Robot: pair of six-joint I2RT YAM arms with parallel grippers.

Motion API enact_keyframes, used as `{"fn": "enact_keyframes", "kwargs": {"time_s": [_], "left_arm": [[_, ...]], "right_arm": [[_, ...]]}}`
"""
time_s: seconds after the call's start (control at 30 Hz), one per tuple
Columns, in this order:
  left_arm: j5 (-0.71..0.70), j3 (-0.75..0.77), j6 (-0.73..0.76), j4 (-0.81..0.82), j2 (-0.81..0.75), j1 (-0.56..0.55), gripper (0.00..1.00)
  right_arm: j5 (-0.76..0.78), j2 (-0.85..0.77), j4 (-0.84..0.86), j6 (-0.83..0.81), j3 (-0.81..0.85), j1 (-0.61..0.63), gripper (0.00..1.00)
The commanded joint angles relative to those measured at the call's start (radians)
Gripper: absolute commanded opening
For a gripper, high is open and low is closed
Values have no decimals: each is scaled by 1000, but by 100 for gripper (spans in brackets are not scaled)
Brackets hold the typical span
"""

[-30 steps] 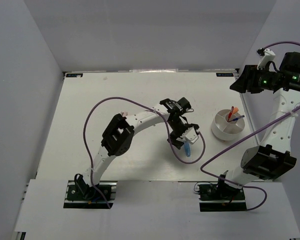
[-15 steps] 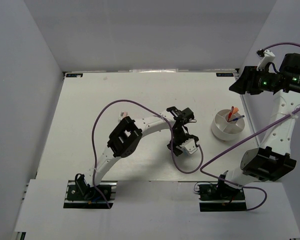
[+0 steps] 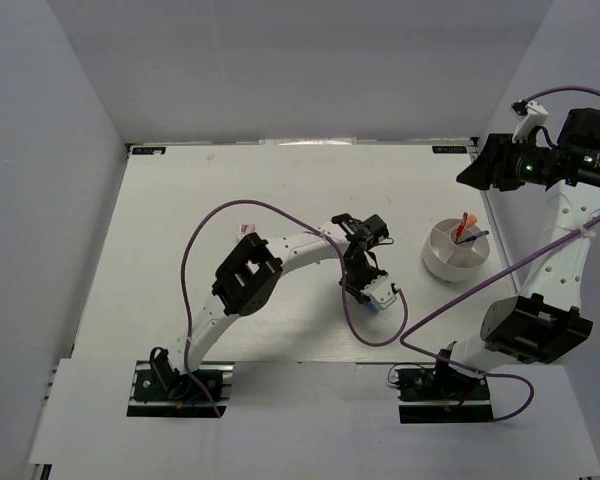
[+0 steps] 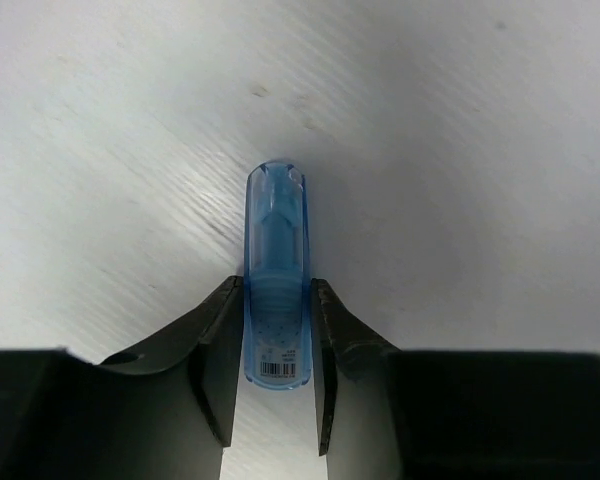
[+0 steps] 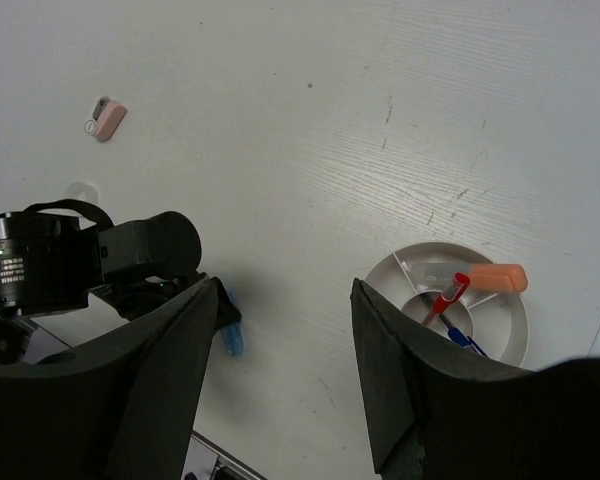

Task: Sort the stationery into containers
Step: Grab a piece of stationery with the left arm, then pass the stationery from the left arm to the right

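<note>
Top view: the left gripper (image 3: 372,296) sits low on the table (image 3: 230,200), well apart from the bowl (image 3: 445,268).
Left wrist: its jaws clamp the light-blue piece (image 4: 276,250), which lies flat on the table.
Right wrist: the right gripper (image 5: 285,288) is spread and empty. The marker (image 5: 492,277), red pen (image 5: 448,295) and blue pen (image 5: 463,338) are in the bowl.
Left to do: the eraser (image 5: 107,119), tape ring (image 5: 80,190) and the gripped piece.

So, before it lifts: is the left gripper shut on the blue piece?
Shut: the left gripper has both fingers against the blue piece, lying on the table.
</note>
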Motion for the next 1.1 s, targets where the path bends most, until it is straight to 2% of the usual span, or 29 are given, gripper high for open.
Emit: {"fn": "enact_keyframes", "kwargs": {"time_s": [0.0, 0.17, 0.37, 0.4, 0.43, 0.47, 0.53, 0.57, 0.67, 0.77, 0.9, 0.97, 1.0, 1.07], "left_arm": [[-100, -140, -55, 39, -63, -2, 34], [-68, -347, -166, 160, -209, 20, 24], [-80, -612, -544, 459, -531, 57, 7], [-88, -666, -651, 528, -571, 70, 3], [-117, -688, -706, 556, -646, 70, 1], [-134, -706, -806, 582, -682, 80, 0], [-192, -754, -913, 668, -743, 92, 0], [-213, -768, -1007, 699, -797, 92, 0], [-241, -809, -1149, 824, -889, 112, 0], [-269, -811, -1281, 884, -920, 121, 0], [-284, -752, -1352, 900, -891, 142, 0], [-286, -726, -1366, 905, -871, 143, 0], [-286, -714, -1363, 900, -862, 143, 0], [-272, -703, -1355, 904, -851, 152, 0]], "right_arm": [[-38, -25, -21, -21, 16, -3, 62], [-95, -23, -43, -30, 26, 0, 61], [-216, -25, -32, 36, -23, 3, 58], [-234, -20, -21, 69, -32, 5, 57], [-272, -17, -20, 85, -39, 6, 56], [-292, -14, -14, 102, -64, 6, 53], [-357, -15, 8, 148, -98, 17, 51], [-365, -18, 17, 161, -137, 40, 47], [-384, -28, 71, 220, -208, 95, 37], [-401, -29, 117, 260, -242, 162, 31], [-405, -26, 141, 284, -260, 256, 33], [-414, -28, 158, 321, -280, 305, 41], [-436, -29, 170, 341, -314, 313, 48], [-463, -26, 198, 385, -346, 347, 54]]}}
